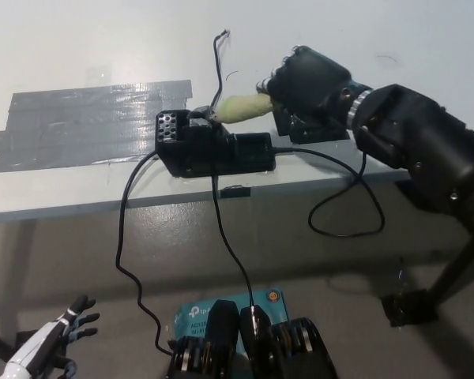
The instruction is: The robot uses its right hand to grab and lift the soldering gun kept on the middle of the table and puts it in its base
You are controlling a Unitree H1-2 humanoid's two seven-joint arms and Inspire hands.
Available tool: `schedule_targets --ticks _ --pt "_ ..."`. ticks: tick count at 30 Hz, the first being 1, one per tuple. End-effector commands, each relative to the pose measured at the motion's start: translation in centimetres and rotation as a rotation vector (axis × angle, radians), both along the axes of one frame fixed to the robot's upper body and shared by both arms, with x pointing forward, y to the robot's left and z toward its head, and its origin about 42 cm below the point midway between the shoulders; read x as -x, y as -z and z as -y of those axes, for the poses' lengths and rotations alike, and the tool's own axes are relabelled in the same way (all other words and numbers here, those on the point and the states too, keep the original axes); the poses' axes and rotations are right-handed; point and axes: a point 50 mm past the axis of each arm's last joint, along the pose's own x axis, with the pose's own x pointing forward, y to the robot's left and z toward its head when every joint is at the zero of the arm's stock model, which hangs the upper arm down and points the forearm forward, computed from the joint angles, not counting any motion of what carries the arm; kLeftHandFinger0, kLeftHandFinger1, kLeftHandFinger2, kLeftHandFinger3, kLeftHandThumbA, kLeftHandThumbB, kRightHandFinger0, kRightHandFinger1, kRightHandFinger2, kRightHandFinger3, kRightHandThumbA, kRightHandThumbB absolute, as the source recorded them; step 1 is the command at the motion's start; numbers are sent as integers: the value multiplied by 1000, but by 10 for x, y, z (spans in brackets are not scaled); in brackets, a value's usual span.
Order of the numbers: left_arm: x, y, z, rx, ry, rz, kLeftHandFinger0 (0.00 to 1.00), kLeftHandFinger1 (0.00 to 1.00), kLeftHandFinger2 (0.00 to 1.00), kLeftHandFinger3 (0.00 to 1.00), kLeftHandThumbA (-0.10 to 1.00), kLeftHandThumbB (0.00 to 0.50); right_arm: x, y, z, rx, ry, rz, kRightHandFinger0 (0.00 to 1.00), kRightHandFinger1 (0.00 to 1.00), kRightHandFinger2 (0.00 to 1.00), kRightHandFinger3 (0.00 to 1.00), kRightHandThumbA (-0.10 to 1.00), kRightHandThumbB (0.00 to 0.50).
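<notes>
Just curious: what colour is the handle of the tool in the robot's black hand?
Pale yellow-green handle, seen in the head view.

Right hand closed and reaching in from the right; left hand idle low at the left.

The black right arm [426, 154] comes in from the lower right and stretches up and leftward, wrist about level, its hand [304, 87] curled shut with the knuckles on top and fingers [270, 83] pointing left. The white left hand [51, 343] hangs at the bottom left corner, fingers spread apart, holding nothing.
</notes>
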Motion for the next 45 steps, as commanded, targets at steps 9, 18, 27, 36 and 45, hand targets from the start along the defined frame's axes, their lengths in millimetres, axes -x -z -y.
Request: schedule_targets --ticks 9,18,27,36,45 --pt "-8 -14 4 -45 53 30 1000 913 1000 1000 1000 500 1 -8 -16 13 -77 125 0 0 294 0 63 147" --pt "-12 -14 8 -39 74 28 1000 901 1000 1000 1000 500 -2 6 -32 46 -66 114 0 0 267 122 -87 157" --pt "-13 -13 12 -20 86 21 1000 921 1000 1000 1000 500 3 -1 -56 -21 -146 195 0 0 171 101 5 153" --pt "-10 -10 13 -20 91 10 1000 968 1000 1000 1000 499 10 -4 -73 30 -160 193 0 0 272 116 -93 198" --pt "-11 -10 16 4 95 10 1000 953 1000 1000 1000 497 20 -7 -83 -28 -236 265 0 0 177 0 63 108"
